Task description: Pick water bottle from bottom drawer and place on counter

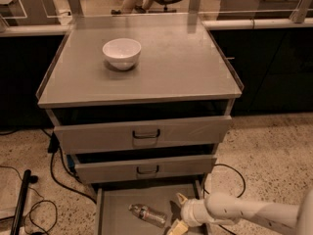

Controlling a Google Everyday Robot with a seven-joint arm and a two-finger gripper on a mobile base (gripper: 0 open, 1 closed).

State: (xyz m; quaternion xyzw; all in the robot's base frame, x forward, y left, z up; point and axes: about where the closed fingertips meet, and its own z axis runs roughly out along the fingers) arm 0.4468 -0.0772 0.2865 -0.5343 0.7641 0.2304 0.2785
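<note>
The tool (177, 213) was down in the bottom drawer (116, 203), its fingers spread wide, holding nothing. The water bottle (147, 215) lay on its side just beside it. A white bowl (122, 53) sat on the surface (186, 65) up top.

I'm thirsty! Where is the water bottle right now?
The water bottle lies on the bottom drawer floor, low in the camera view, just left of the gripper.

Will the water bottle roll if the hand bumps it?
Probably: the water bottle lies on its side on the flat bottom drawer, so it may roll. Being clear plastic, it likely dents if squeezed. The open hand is just beside it.
</note>
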